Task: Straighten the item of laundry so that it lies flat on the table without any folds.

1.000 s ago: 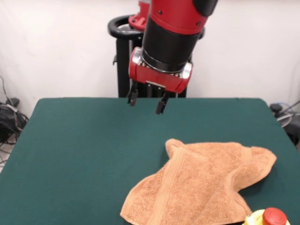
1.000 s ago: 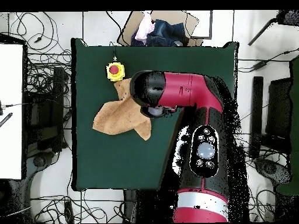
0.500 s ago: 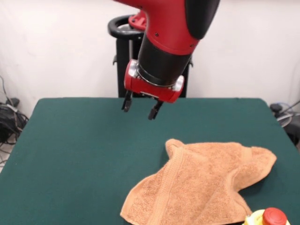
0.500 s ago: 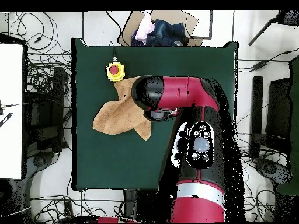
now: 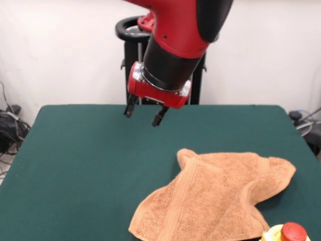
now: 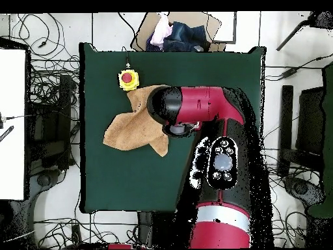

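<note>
The towel lies rumpled on the green table, at its near right part in the front view, its lower edge cut off by the frame. Its long axis runs from low left up to the right, a folded corner pointing toward the far side. A yellow and red button touches its near edge. The hand hangs well apart above bare cloth, fingers spread, empty; overhead the arm hides it.

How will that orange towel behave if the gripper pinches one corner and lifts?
Likely floppy: the towel lies crumpled with folds and a curled corner, so it should drape and hang rather than hold shape. Probably light, and its looped terry may drag on the felt-like table instead of sliding freely. The gripper is open above the table, apart from it.
</note>
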Robot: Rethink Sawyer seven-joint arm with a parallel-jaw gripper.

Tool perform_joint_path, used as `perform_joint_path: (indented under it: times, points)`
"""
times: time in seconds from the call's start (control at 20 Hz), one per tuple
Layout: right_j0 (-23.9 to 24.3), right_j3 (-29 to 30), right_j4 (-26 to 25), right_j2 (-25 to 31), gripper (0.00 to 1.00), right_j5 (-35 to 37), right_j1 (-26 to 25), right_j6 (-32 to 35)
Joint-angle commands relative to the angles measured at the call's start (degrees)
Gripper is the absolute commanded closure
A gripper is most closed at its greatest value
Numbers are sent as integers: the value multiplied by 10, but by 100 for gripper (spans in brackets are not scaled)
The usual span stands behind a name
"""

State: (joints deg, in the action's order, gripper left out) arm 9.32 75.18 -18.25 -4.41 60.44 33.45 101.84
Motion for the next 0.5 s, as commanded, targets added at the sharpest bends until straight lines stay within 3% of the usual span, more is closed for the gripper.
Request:
perform_joint_path:
  times: [0.05,0.5]
  points:
    - [-11,67,-35,5,0,1,12,-3]
    - [-5,76,-18,28,0,-53,17,19]
